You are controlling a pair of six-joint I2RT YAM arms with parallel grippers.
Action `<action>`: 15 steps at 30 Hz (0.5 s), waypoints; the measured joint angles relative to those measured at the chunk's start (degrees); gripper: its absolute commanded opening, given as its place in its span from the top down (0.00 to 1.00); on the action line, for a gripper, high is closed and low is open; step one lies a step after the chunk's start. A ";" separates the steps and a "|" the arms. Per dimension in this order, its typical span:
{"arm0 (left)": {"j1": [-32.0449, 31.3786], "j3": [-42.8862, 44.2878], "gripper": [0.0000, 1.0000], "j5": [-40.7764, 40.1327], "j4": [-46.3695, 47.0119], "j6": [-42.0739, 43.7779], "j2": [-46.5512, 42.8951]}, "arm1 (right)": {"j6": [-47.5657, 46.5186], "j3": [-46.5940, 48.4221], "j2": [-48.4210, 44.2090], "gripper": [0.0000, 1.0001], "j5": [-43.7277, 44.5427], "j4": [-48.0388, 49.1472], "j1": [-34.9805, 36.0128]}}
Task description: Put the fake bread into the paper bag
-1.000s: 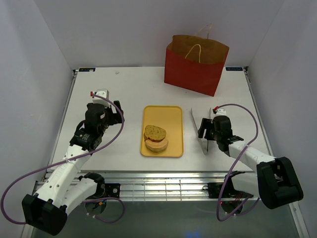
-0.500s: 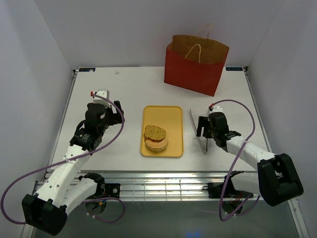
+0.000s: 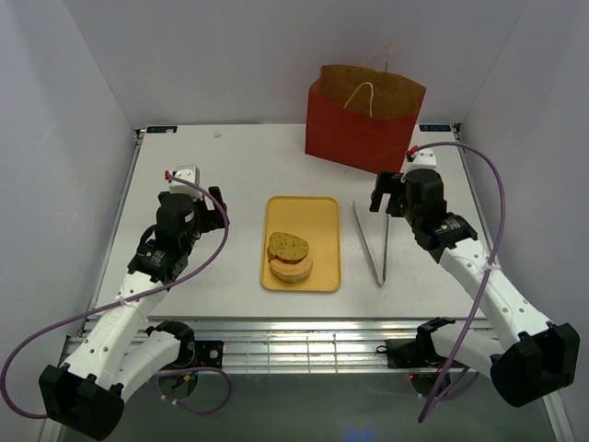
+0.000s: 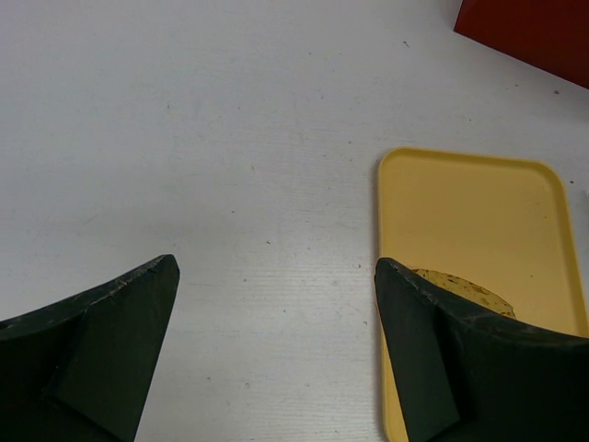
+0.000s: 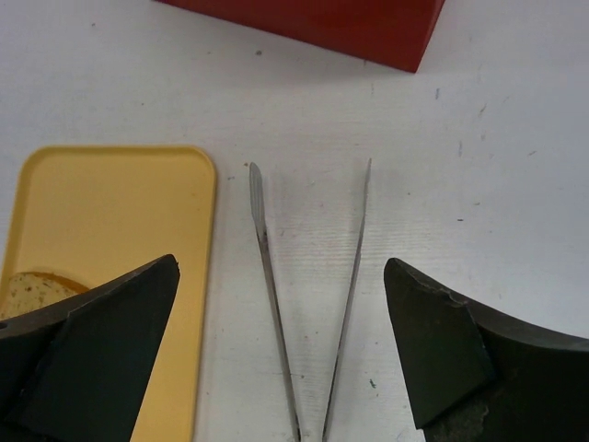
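Note:
A yellow speckled bread slice (image 3: pixel 289 246) rests on a pinkish-tan roll (image 3: pixel 293 269) at the near end of the yellow tray (image 3: pixel 304 208). The slice also shows in the left wrist view (image 4: pixel 460 281) and the right wrist view (image 5: pixel 32 290). The red paper bag (image 3: pixel 363 138) stands open at the back right, with its base in the right wrist view (image 5: pixel 322 18). My left gripper (image 3: pixel 217 209) is open and empty over bare table, left of the tray (image 4: pixel 460 203). My right gripper (image 3: pixel 386 195) is open and empty, raised above the far ends of the tongs.
Long metal tongs (image 3: pixel 372 244) lie on the table right of the tray, tips toward the bag; they also show between my right fingers in the right wrist view (image 5: pixel 266 249). Grey walls close in the table on three sides.
My right gripper has risen and moved back from the near part of the tongs toward the bag. The tongs stay on the table. The left arm has barely moved.

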 measured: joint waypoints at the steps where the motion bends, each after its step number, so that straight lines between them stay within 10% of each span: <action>1: 0.00 0.00 0.02 -0.37 -0.02 -0.02 -0.24 | -0.02 1.44 0.00 0.02 1.33 -1.27 0.13; 15: 0.00 0.00 0.02 -3.45 0.00 -0.39 -2.05 | -0.61 -0.09 -7.61 0.10 8.57 -3.74 1.42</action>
